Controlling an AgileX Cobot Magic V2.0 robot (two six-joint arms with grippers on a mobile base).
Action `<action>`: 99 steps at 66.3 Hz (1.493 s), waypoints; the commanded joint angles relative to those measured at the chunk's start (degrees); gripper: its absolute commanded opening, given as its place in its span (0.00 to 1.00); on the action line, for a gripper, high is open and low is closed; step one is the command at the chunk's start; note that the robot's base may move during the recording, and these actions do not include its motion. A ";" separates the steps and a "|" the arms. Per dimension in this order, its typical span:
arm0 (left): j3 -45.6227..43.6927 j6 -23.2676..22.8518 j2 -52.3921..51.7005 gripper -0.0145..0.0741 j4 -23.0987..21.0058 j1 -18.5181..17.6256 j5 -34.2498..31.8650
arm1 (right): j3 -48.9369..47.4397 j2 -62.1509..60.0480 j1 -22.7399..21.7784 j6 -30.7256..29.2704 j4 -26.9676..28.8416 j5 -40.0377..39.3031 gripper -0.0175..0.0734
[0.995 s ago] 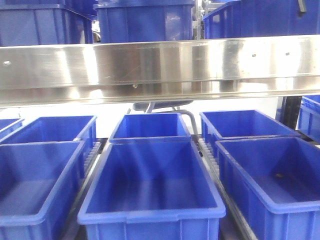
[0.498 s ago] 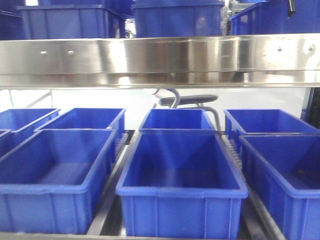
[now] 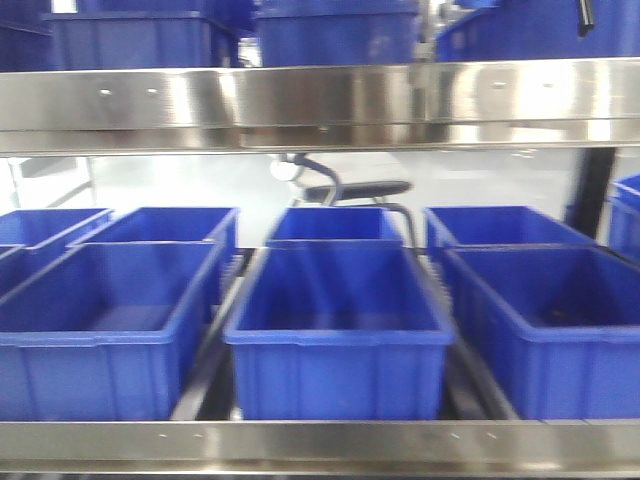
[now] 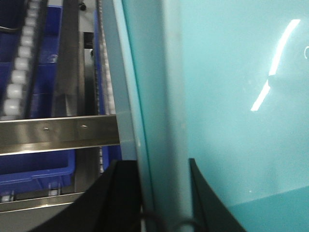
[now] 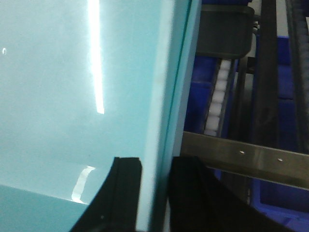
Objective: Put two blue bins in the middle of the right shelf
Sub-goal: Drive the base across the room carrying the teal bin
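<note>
In both wrist views a bin wall fills the frame and looks pale teal. My left gripper is shut on the bin's left wall, one black finger on each side. My right gripper is shut on its right wall the same way. Neither gripper nor the held bin shows in the front view. There a steel shelf holds rows of blue bins: a middle one, a left one and a right one.
A steel upper shelf rail carries more blue bins. A lower steel rail crosses the bottom. Roller tracks run between bins beside a steel bar. A chair stands behind the shelf.
The front view has dropped and pulled back: the bins are seen more from the front, and the lower steel rail has come into view at the bottom.
</note>
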 commanded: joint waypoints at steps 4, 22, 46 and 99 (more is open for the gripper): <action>-1.06 0.86 -1.21 0.04 -2.79 -0.15 -5.30 | -0.86 -1.04 0.36 -1.16 2.96 -4.34 0.02; -1.06 0.86 -1.21 0.04 -2.79 -0.15 -5.30 | -0.86 -1.04 0.36 -1.16 2.96 -4.34 0.02; -1.06 0.86 -1.21 0.04 -2.79 -0.15 -5.30 | -0.86 -1.04 0.36 -1.16 2.96 -4.34 0.02; -1.06 0.86 -1.21 0.04 -2.79 -0.15 -5.30 | -0.86 -1.04 0.36 -1.16 2.96 -4.34 0.02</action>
